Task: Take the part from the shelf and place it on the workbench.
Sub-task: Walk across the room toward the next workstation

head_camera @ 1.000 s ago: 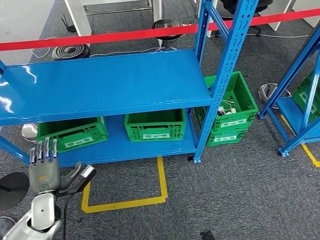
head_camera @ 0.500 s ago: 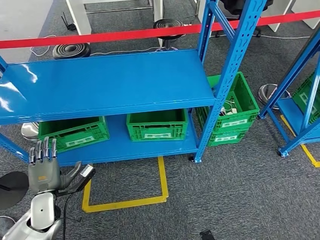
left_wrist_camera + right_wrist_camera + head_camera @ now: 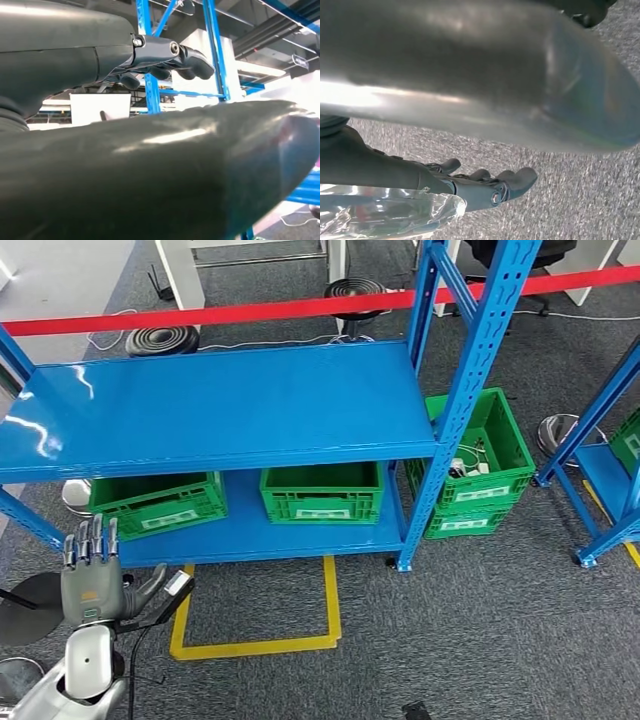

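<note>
The left hand (image 3: pixel 90 580) is hovering at about eight o'clock in the head view, over grey carpet (image 3: pixel 468 630); its fingers (image 3: pixel 92 540) are standing straight and slightly apart, released, with nothing between them; in the left wrist view the same hand (image 3: pixel 166 55) is reaching out with its fingers lightly bent and bare.

In the right wrist view the right hand (image 3: pixel 478 187) is hanging over the carpet (image 3: pixel 584 200); a clear plastic bag (image 3: pixel 388 212) is lying right along the palm, touching the dark fingers (image 3: pixel 516 180) near their base and stopping short of the fingertips; whether the fingers are actually grasping the bag I cannot tell, since they are looking nearly straight and the contact is partly hidden.

In the head view a blue shelf (image 3: pixel 226 405) is stretching from nine o'clock towards the centre; two green crates (image 3: pixel 321 490) are sitting on its lower board, one at about twelve o'clock from the yellow floor marking (image 3: pixel 256 645), the other (image 3: pixel 158 505) towards ten o'clock; a third green crate (image 3: pixel 479 465) is standing on the carpet at about three o'clock of the shelf post; a red barrier tape (image 3: pixel 302 308) is running across at twelve o'clock.
</note>
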